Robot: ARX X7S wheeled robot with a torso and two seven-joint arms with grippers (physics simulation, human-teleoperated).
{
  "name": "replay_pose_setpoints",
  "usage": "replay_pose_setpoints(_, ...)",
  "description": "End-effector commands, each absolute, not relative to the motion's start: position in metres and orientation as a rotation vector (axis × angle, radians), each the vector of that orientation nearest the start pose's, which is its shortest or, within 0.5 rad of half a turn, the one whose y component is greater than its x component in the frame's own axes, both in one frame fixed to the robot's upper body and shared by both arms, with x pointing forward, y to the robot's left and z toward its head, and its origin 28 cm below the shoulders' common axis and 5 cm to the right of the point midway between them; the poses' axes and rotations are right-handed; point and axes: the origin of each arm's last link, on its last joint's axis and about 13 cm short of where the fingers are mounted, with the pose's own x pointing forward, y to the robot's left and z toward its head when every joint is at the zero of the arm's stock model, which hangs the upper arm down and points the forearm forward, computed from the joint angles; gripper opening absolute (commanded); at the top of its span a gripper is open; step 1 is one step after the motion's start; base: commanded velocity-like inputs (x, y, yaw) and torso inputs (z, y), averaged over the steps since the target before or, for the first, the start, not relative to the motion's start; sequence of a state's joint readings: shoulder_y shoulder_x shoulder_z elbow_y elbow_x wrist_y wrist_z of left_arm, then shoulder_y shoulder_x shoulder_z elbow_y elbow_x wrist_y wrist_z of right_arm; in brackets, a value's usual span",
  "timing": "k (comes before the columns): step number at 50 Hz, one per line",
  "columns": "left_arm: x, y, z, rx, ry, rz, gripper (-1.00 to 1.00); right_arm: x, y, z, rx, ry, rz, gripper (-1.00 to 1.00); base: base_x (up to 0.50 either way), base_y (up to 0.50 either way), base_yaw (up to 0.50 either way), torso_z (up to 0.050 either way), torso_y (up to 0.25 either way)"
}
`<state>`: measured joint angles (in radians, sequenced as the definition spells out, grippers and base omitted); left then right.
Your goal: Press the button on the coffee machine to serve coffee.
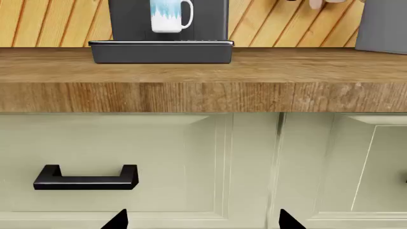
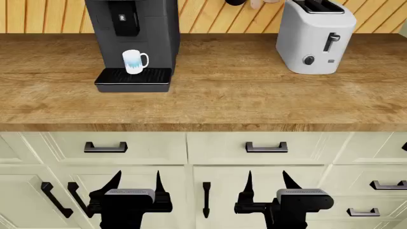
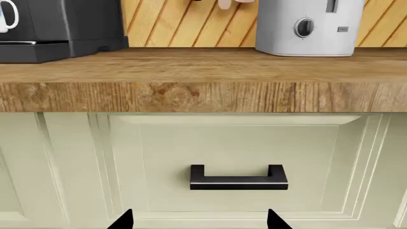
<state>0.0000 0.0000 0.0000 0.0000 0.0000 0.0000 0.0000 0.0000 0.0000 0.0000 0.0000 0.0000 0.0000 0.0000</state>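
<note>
The dark grey coffee machine (image 2: 149, 28) stands at the back left of the wooden counter (image 2: 241, 95). A white and blue mug (image 2: 133, 61) sits on its black ribbed drip tray (image 2: 133, 79). The machine's screen is out of view above the frame. The machine also shows in the left wrist view (image 1: 210, 19) with the mug (image 1: 170, 15), and in the right wrist view (image 3: 64, 24). My left gripper (image 2: 136, 183) and right gripper (image 2: 266, 183) are both open and empty, low in front of the cabinet drawers, well below the counter top.
A white rounded toaster (image 2: 316, 38) stands at the back right of the counter. Cream drawers with black handles (image 2: 106, 147) (image 2: 266, 148) lie under the counter. A slatted wooden wall (image 2: 210, 14) runs behind.
</note>
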Motion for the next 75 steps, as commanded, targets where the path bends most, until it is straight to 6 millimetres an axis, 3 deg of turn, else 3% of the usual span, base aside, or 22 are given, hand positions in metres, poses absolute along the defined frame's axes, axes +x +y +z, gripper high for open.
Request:
replay_pose_setpoints(1, 0.2097, 0.2050, 0.0135, -0.003, -0.001, -0.003, 1.00, 0.2106, -0.0969, 0.0128, 0.000, -0.002, -0.005, 1.00, 0.00, 0.00, 0.00, 0.000, 0.000)
replay_pose_setpoints(20, 0.2092, 0.2063, 0.0130, -0.012, 0.000, 0.005, 1.00, 0.2117, -0.0972, 0.0125, -0.002, -0.002, -0.012, 1.00, 0.00, 0.00, 0.00, 0.000, 0.000)
replay_pose_setpoints(60, 0.2095, 0.2061, 0.0126, -0.006, 0.009, 0.009, 1.00, 0.2122, -0.0980, 0.0140, -0.020, -0.017, -0.041, 1.00, 0.04, 0.48, 0.00, 0.000, 0.000)
replay_pose_setpoints(75, 0.2077, 0.2084, 0.0154, -0.037, -0.026, 0.008, 1.00, 0.2119, -0.0974, 0.0143, -0.024, -0.007, -0.051, 1.00, 0.00, 0.01, 0.00, 0.031, 0.000)
